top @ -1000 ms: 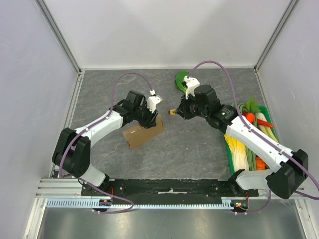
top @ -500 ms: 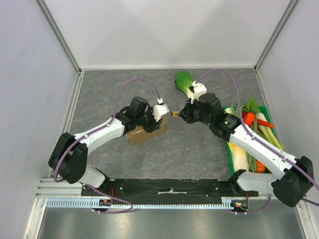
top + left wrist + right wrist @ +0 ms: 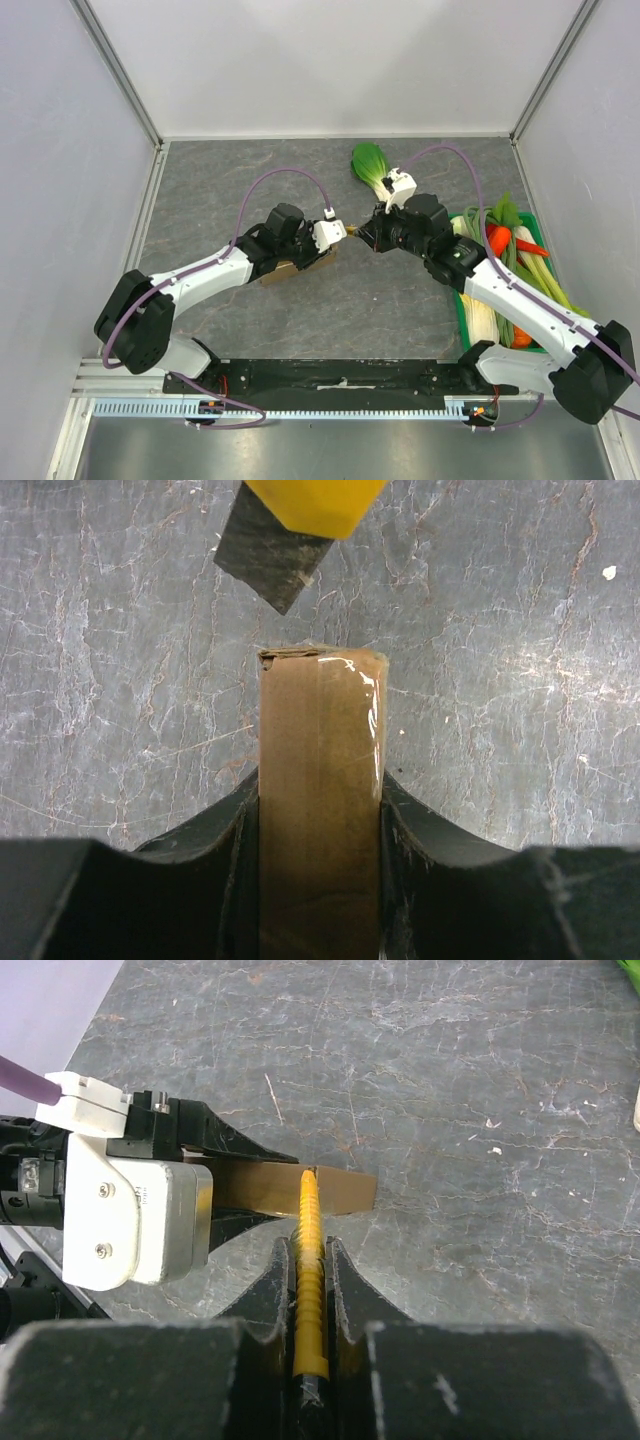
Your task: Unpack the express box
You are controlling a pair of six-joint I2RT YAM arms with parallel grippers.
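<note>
The left fingers [image 3: 205, 865] grip the box [image 3: 320, 780] edgewise at mid-counter [image 3: 500, 630], carried rightward (a second ago it showed a broader face). The right fingers [image 3: 255, 1305], clenched on a yellow knife [image 3: 309, 1260], have barely moved, the blade now just beside the box's end.

Change over the last second. My left hand [image 3: 320, 790] has carried the express box [image 3: 320, 710] from the left of the worktop [image 3: 400, 300] toward its centre, turning it from nearly flat onto a narrow edge. My right hand [image 3: 312, 1260] has barely moved with the yellow cutter [image 3: 309, 1220], whose blade now sits just by the box's far end. The bok choy [image 3: 370, 163], earlier half covered by my right wrist, shows almost in full.
</note>
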